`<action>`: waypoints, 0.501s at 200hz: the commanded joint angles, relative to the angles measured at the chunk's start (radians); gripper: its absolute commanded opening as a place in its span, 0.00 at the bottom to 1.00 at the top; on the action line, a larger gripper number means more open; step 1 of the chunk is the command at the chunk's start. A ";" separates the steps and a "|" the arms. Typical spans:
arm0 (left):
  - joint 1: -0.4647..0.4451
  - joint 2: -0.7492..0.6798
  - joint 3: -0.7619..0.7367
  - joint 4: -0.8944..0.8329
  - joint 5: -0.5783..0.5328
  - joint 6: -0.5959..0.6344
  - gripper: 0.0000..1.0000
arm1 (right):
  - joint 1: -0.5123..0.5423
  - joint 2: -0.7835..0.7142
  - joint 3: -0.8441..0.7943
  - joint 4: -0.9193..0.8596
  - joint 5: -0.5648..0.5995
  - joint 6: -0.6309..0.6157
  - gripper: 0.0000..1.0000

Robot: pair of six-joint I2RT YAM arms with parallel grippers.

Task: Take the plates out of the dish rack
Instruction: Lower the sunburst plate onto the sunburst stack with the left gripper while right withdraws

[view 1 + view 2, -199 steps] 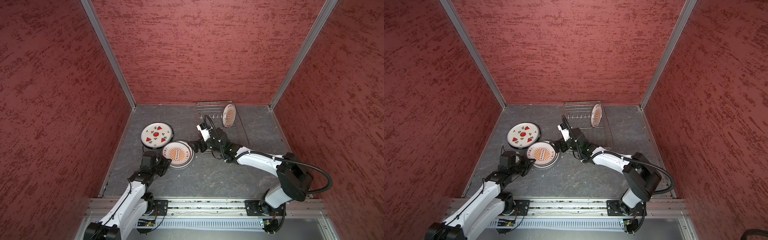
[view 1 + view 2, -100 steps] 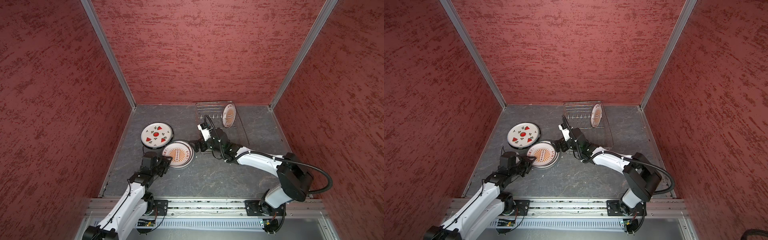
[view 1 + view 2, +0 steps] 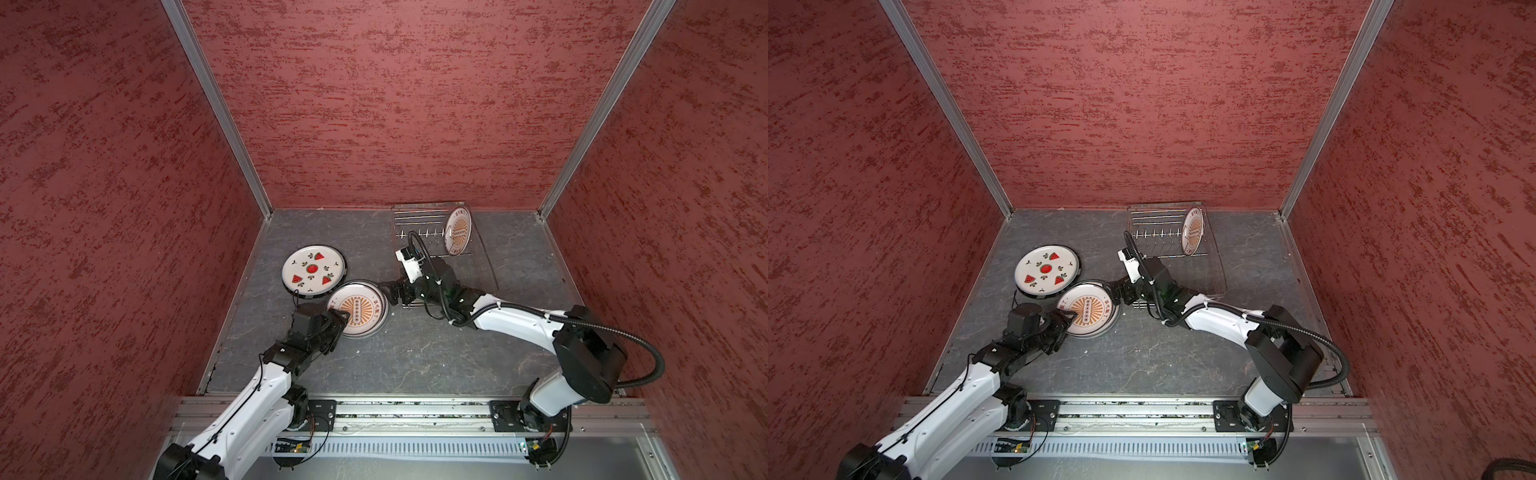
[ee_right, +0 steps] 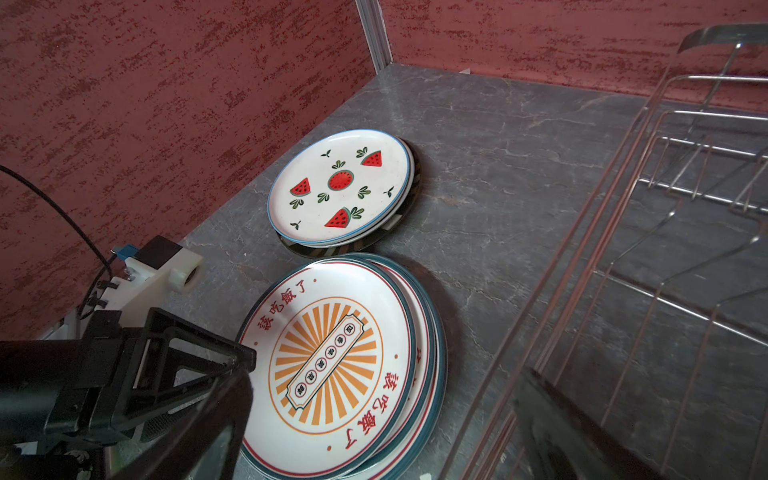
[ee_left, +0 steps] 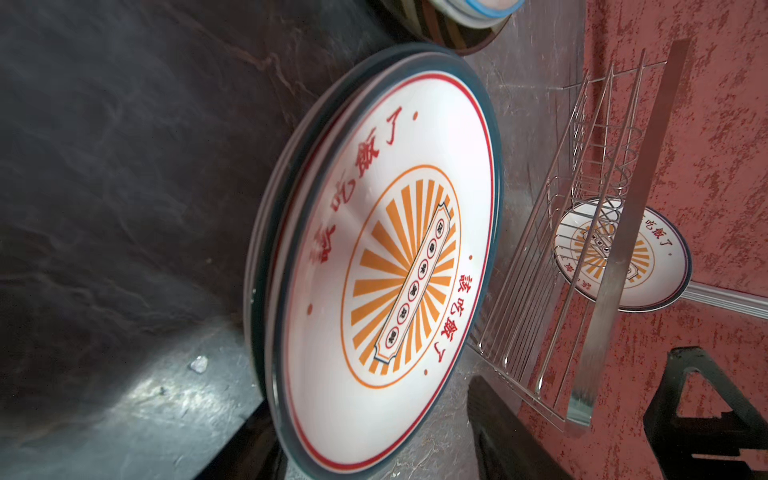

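Far left of tabletop [image 3: 415,357]: watermelon plate [image 3: 313,271] flat, face up, topping a short stack. Under it in the right wrist view: one more pale plate, then a dark-rimmed plate [image 4: 415,178] at the bottom.

Just right of that and nearer the robot base: left tool [image 3: 337,319], low, at the near-left rim of the sunburst plate [image 3: 360,309]. Jaws apart, straddling that rim, not clamped. In the left wrist view, dark fingers [image 5: 511,424] wide on either side of the plate edge. Cannot tell whether either pad touches it.

Sunburst plate flat, face up, red characters around the orange rays, on top of a stack of teal-rimmed plates. At least three rims countable in the right wrist view. Stack just beside the watermelon stack; contact unclear.

Next right: right tool [image 3: 392,293] beside the far-right rim of the sunburst stack, between that stack and the near-left corner of the dish rack [image 3: 419,234]. Jaws wide apart, nothing between them.

Dish rack at the back of the tabletop, right of centre, close to the rear wall, seen in both top views. Racked plate [image 3: 458,230], same sunburst print, standing on edge at the right end of the prong row, leaning slightly.
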 commanded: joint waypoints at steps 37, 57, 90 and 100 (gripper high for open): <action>-0.080 0.027 0.051 -0.026 -0.096 -0.004 0.76 | 0.005 -0.021 -0.009 0.010 0.034 -0.015 0.99; -0.077 0.025 0.047 -0.037 -0.110 -0.008 0.83 | 0.005 -0.019 -0.010 0.007 0.041 -0.015 0.99; -0.075 0.021 0.049 -0.036 -0.101 -0.007 0.86 | 0.005 -0.025 -0.016 0.003 0.053 -0.018 0.99; -0.075 0.013 0.049 -0.041 -0.099 -0.009 0.86 | 0.005 -0.028 -0.016 0.001 0.056 -0.017 0.99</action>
